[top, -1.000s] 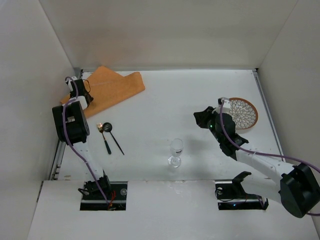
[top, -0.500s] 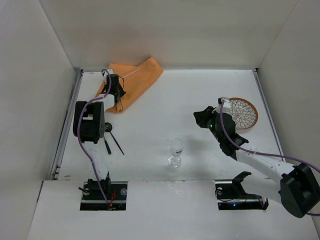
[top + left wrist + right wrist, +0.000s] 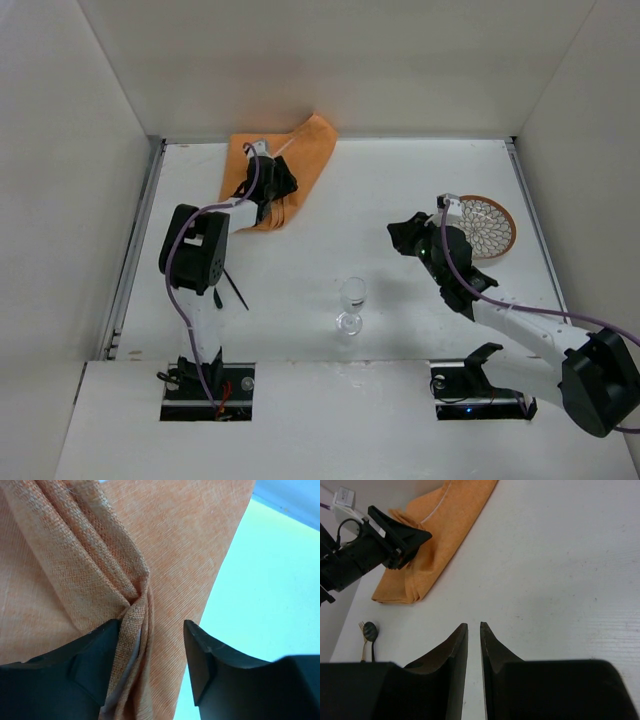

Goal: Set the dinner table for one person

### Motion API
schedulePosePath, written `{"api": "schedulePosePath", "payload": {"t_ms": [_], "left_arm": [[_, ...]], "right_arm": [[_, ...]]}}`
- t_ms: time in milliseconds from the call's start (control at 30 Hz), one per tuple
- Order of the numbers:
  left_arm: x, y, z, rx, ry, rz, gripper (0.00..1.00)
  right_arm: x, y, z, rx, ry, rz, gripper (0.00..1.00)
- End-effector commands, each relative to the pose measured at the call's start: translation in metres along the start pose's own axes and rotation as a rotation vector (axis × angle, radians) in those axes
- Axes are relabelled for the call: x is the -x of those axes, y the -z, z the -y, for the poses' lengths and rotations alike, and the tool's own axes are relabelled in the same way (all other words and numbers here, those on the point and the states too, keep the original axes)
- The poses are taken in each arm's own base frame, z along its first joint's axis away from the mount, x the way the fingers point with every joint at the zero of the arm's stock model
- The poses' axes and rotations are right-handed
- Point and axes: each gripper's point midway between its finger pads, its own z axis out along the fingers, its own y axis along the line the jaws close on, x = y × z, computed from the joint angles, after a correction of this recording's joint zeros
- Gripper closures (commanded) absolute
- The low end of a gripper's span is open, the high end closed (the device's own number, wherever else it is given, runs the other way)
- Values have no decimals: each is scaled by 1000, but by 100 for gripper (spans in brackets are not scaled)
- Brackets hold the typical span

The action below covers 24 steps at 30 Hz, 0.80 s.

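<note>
An orange cloth (image 3: pixel 300 150) lies bunched at the back left of the white dinner table (image 3: pixel 380 190). My left gripper (image 3: pixel 280 185) is on the cloth. In the left wrist view the left gripper (image 3: pixel 152 630) has its jaws apart over the cloth (image 3: pixel 175 555), with a raised fold against the left finger (image 3: pixel 95 650) and a gap to the right one. My right gripper (image 3: pixel 400 238) hovers mid-right over bare table (image 3: pixel 560 555). In its own view the right gripper (image 3: pixel 474 625) is nearly closed and empty. The cloth (image 3: pixel 440 530) and left gripper (image 3: pixel 405 537) show there too.
A clear wine glass (image 3: pixel 352 300) stands near the front middle. A round patterned plate (image 3: pixel 487 225) lies at the right behind the right arm. Dark cutlery (image 3: pixel 235 288) lies at the left, partly hidden by the left arm, also in the right wrist view (image 3: pixel 367 632). Metal rail (image 3: pixel 135 250) along the left edge.
My left gripper has swung right along the back of the table, and the orange cloth has come with it and bunched up. The right arm has not moved.
</note>
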Motion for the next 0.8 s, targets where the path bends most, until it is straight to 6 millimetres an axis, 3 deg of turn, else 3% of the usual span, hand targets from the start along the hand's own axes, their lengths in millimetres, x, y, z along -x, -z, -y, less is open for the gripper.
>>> {"api": "schedulePosePath", "payload": {"t_ms": [0,200,400,600,767], "left_arm": [[30,27,13,-56,65,98,46],[49,27,-26,55,62,125,39],[37,19,-63,203,57,88,40],[34,13,-81,258,83,87,39],[41,-6,-85,243,124,66,40]], "right_arm": [[18,-1,-17,45,8,43,78],[17,-3,-16,38,15,41,78],[18,-1,-15,37,14,47,78],[18,-2,-16,36,14,46,78],[18,-2,-19,49,5,42,78]]}}
